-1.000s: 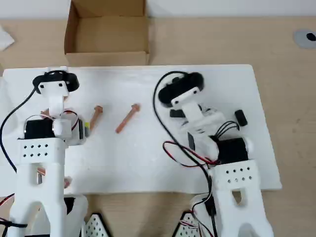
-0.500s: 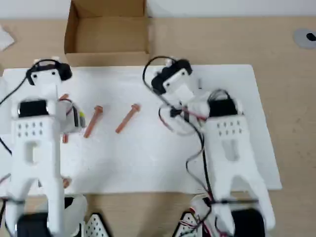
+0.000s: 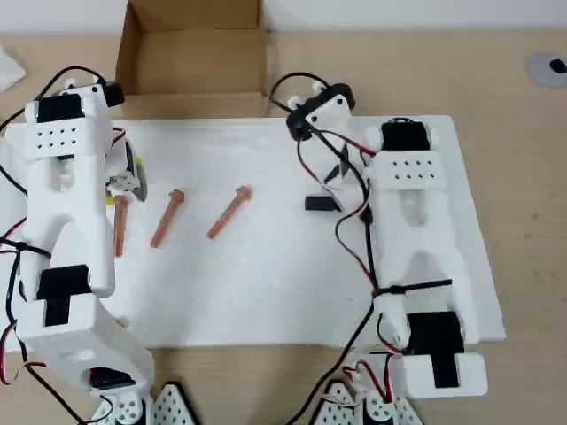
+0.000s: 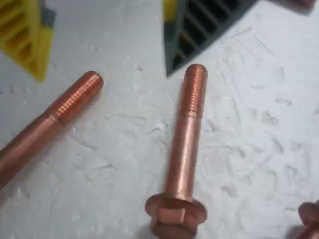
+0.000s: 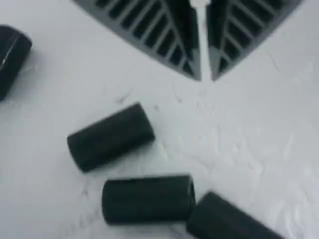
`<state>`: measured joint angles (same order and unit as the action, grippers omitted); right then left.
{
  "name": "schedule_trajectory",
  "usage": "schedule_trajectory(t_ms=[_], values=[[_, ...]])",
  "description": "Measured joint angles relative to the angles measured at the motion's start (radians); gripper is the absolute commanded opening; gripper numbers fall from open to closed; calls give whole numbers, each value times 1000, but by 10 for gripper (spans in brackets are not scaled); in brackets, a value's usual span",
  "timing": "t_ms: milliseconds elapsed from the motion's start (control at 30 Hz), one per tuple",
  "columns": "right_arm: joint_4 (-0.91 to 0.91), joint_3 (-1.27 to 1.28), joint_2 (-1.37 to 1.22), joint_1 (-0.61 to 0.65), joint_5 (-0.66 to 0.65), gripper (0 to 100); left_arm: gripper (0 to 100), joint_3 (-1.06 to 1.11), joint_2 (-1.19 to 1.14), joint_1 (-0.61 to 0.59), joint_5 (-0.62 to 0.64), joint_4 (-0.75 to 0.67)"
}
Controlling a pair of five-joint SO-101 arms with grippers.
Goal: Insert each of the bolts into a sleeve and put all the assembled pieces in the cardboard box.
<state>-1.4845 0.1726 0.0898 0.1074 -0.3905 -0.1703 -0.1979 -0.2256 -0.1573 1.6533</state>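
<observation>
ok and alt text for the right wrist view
Four black sleeves lie on their sides on a white mat, two cut off at the frame's edge. The right gripper, jaws shut to a slit, hovers beside them.

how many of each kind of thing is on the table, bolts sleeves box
copper bolts: 3
black sleeves: 4
cardboard box: 1
total: 8 in plain sight; more may be hidden
</observation>
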Motion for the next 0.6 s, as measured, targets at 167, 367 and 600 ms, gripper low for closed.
schedule_trajectory(t_ms=[167,367,600], values=[[-5,0,-35,-52,-26,33,175,49,0,2,-147,6],[-20,0,-57,-83,-48,33,175,157,0,17,-178,-54],[-58,0,-57,-84,-49,33,175,189,0,144,-149,-130]])
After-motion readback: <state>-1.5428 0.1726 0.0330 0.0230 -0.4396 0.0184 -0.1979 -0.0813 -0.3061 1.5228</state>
